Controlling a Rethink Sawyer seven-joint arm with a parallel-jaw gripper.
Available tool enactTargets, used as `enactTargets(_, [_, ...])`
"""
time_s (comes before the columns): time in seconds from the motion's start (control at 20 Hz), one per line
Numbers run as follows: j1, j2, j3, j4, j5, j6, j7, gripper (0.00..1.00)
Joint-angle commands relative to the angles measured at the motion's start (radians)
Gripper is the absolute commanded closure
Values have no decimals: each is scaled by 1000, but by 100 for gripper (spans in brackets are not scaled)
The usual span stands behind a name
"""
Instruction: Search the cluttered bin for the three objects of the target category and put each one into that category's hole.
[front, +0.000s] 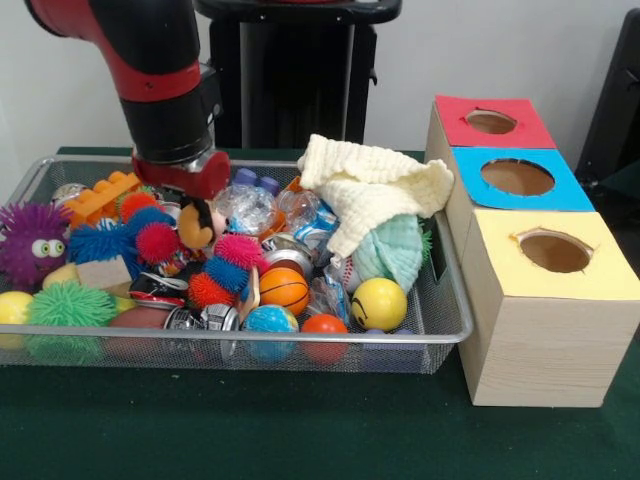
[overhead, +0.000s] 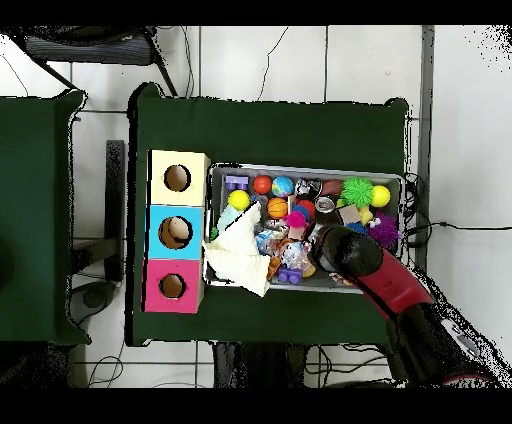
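Note:
The silver wire-mesh bin (front: 250, 341) is full of toys and also shows in the overhead view (overhead: 300, 168). My gripper (front: 186, 192) is low over the bin's back left part, just above a small doll figure (front: 197, 226) and spiky pink and blue balls (front: 158, 240). Its tips are hidden in the clutter. In the overhead view the arm's head (overhead: 340, 250) covers that spot. The red-surrounded hole (front: 490, 122) is on the farthest wooden box, to the right of the bin, and shows in the overhead view (overhead: 172, 286).
A blue-surrounded hole (front: 517, 177) and a yellow-surrounded hole (front: 555, 252) lie nearer the camera. A cream cloth (front: 370, 190) drapes over the bin's back right. Also in the bin are a small basketball (front: 284, 288), a yellow smiley ball (front: 379, 303), a purple fuzzy toy (front: 30, 240) and a green spiky ball (front: 70, 305).

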Motion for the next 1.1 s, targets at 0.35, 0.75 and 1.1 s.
enactTargets(0.35, [27,-215,137,319,28,25,190,100])
enactTargets(0.75, [51,-210,159,395,114,72,226,100])
enactTargets(1.1, [78,-171,190,438,205,92,252,100])
